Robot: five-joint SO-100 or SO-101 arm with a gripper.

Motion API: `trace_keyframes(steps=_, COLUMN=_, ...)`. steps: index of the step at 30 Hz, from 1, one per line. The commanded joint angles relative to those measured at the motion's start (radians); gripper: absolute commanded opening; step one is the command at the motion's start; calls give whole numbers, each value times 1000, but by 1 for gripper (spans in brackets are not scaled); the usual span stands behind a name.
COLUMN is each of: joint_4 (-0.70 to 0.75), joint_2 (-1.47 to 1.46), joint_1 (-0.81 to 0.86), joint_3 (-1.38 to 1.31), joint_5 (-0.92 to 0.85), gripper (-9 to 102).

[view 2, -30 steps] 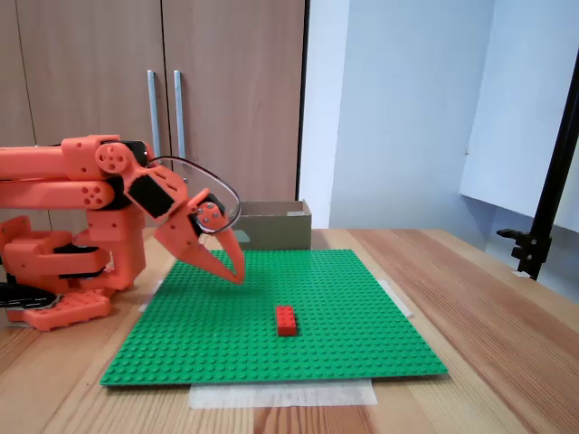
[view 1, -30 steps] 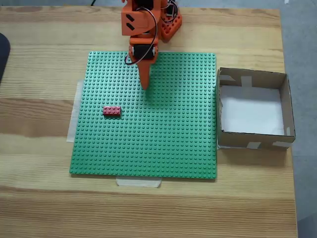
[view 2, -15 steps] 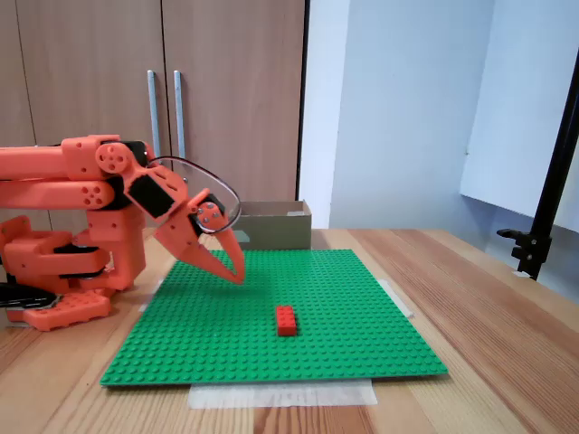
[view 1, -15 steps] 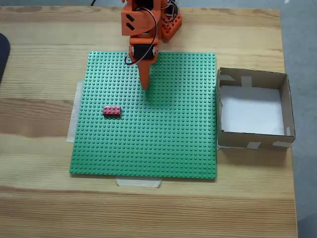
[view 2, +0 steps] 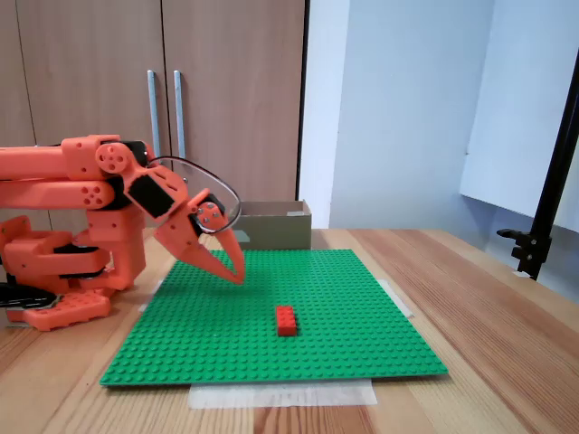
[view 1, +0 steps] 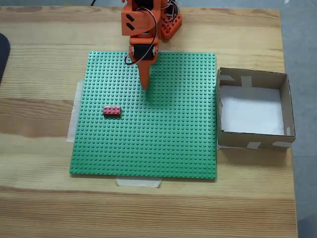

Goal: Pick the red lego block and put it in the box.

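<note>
The red lego block (view 1: 112, 111) lies flat on the green baseplate (view 1: 163, 134), left of the plate's middle; it also shows near the plate's front (view 2: 286, 320). My orange gripper (view 1: 145, 86) hangs a little above the plate's rear part, shut and holding nothing, well apart from the block. From the side the gripper (view 2: 238, 276) slants down towards the plate. The cardboard box (view 1: 286, 106) with a white bottom stands right of the plate; its near wall (view 2: 280, 226) shows behind the plate in the side view.
The arm's orange base (view 2: 54, 271) sits at the plate's rear edge. Pale tape strips (view 1: 138, 182) hold the baseplate to the wooden table (view 1: 39, 64). A dark object (view 1: 2, 54) pokes in at the left edge. A black stand (view 2: 547, 217) rises at the right.
</note>
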Motion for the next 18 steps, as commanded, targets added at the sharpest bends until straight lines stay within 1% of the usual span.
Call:
trace_keyframes(steps=1, joint_4=0, joint_2=8, joint_1=5, joint_3=9, joint_5=0, gripper=-1)
trace_keyframes(steps=18, joint_4=-8, joint_2=-11, joint_1=12, joint_3=3, joint_5=-8, gripper=-1)
